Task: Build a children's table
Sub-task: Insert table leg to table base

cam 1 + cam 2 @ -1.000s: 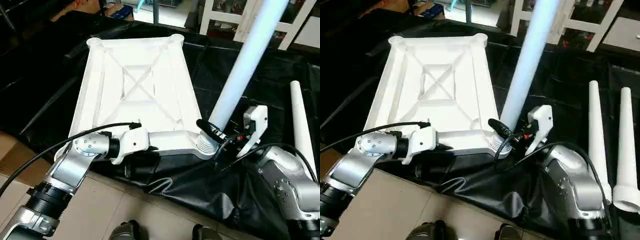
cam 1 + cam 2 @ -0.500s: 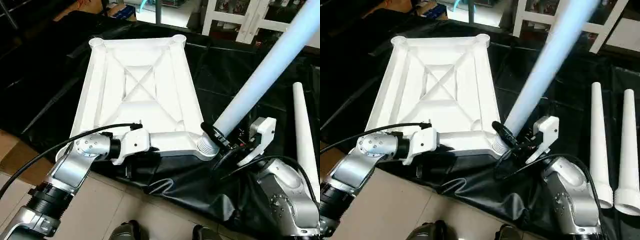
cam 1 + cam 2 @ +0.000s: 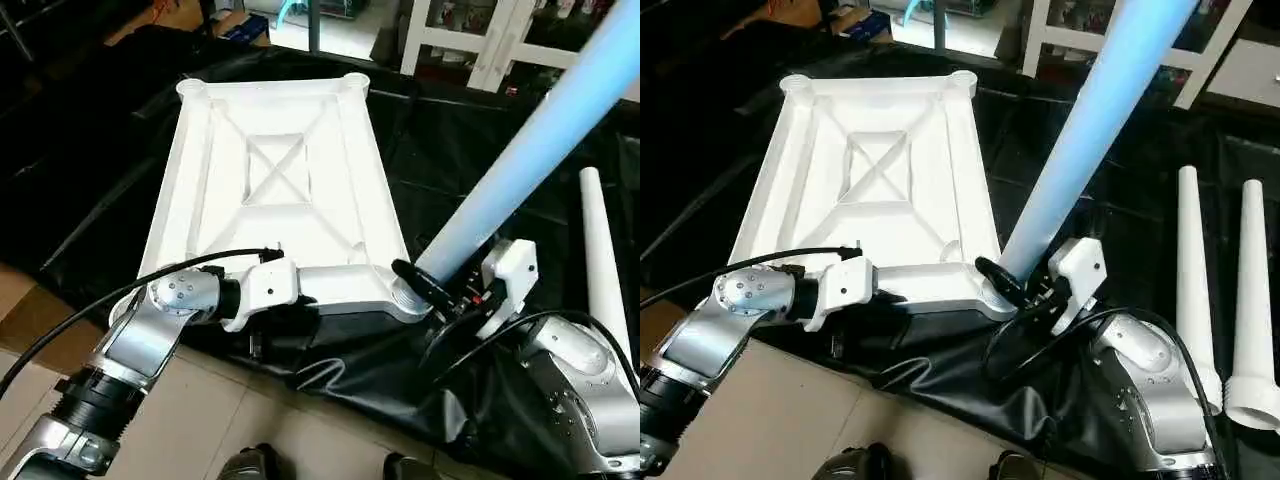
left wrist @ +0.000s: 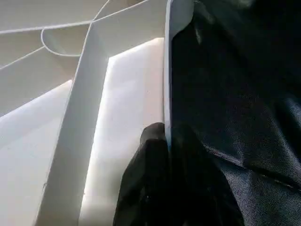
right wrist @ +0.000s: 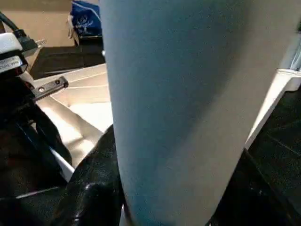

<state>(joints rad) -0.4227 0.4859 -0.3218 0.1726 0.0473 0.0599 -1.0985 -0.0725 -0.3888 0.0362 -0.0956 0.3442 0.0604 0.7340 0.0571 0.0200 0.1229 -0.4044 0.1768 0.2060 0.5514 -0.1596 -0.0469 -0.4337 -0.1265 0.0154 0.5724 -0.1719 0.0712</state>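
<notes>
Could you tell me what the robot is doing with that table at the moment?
The robot is fitting a leg. Its left hand pinches the near rim of the upside-down white plastic rectangular table top, steadying it on the black sheet. Its right hand holds a long white tapered tube leg, tilted, with its lower end at the near right corner socket. Two more loose white tube legs lie to the right.
</notes>
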